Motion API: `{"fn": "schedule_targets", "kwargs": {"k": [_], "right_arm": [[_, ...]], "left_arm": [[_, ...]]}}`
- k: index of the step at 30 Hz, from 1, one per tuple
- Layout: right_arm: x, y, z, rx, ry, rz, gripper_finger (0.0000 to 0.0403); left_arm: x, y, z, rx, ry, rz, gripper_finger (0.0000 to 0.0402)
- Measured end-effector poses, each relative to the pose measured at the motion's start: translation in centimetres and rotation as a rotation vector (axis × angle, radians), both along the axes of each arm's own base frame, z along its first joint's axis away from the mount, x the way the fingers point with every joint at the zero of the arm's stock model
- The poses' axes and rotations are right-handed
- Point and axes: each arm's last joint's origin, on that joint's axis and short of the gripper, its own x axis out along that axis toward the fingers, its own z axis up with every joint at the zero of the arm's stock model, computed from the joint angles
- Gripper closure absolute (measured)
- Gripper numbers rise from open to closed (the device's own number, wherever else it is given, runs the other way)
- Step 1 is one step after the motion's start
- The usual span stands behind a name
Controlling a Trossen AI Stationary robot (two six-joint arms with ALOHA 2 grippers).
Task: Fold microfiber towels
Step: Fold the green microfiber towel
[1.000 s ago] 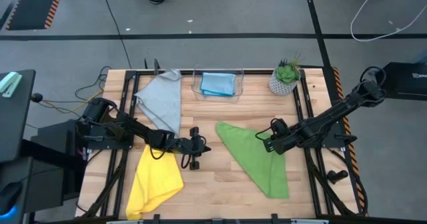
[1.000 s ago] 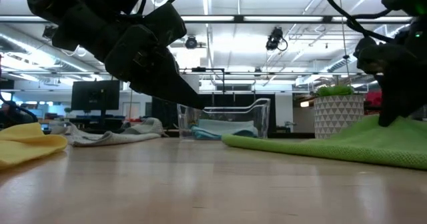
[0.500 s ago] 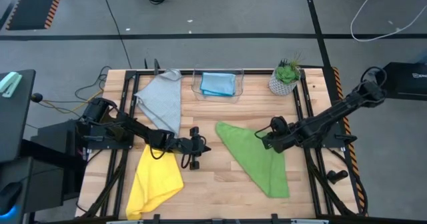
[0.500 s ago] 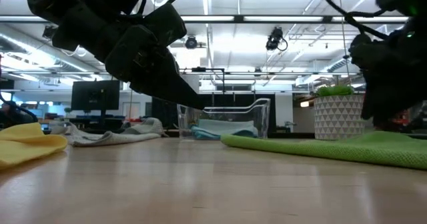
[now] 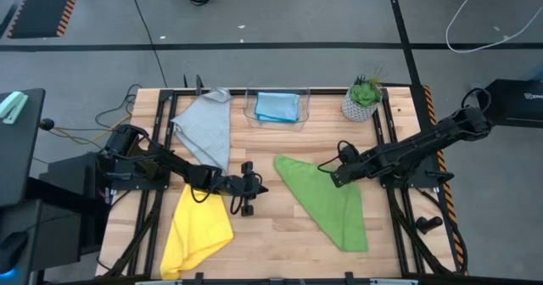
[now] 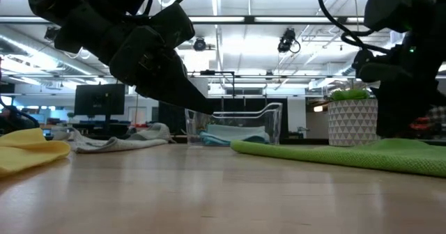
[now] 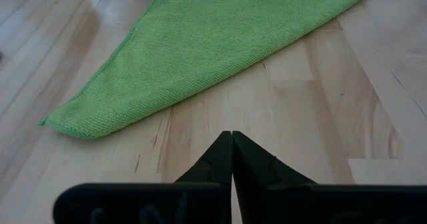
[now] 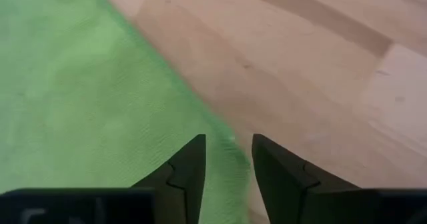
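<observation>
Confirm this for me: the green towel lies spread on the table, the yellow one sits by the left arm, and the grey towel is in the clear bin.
Not quite. The clear bin holds the light blue towel; the grey towel lies on the table beside the bin, as the high view shows. The green towel and yellow towel are as you say.

Two dark jointed arms trailing black cables, each ending in tapered black fingers [image 7: 232, 159].
</observation>
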Motion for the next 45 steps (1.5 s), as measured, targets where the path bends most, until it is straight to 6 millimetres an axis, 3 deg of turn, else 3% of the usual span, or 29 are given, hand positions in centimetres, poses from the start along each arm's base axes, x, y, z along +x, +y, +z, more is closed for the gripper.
{"fn": "schedule_targets", "kwargs": {"k": [15,24,27,31,35,45], "right_arm": [[0.4,-0.7,-0.1,0.012,0.025,0.074,0.0309],[0.6,-0.6,-0.8,0.028,0.081,0.099,0.0290],[0.7,-0.5,-1.1,0.043,0.096,0.104,0.0309],[0.7,-0.5,-1.1,0.040,0.099,0.125,0.0363],[0.8,-0.4,-0.1,0.044,0.056,0.133,0.0395],[3.3,0.7,4.6,0.004,-0.094,0.175,0.0377]], "left_arm": [[0.0,0.0,0.0,0.000,0.001,0.000,0.0395],[0.0,0.0,0.0,0.000,0.002,0.000,0.0396],[0.0,0.0,0.0,0.000,0.002,0.000,0.0391],[0.0,0.0,0.0,0.000,0.001,0.000,0.0391],[0.0,0.0,0.0,-0.001,0.001,0.001,0.0396],[0.0,0.0,0.0,-0.002,-0.003,0.000,0.0396]]}}
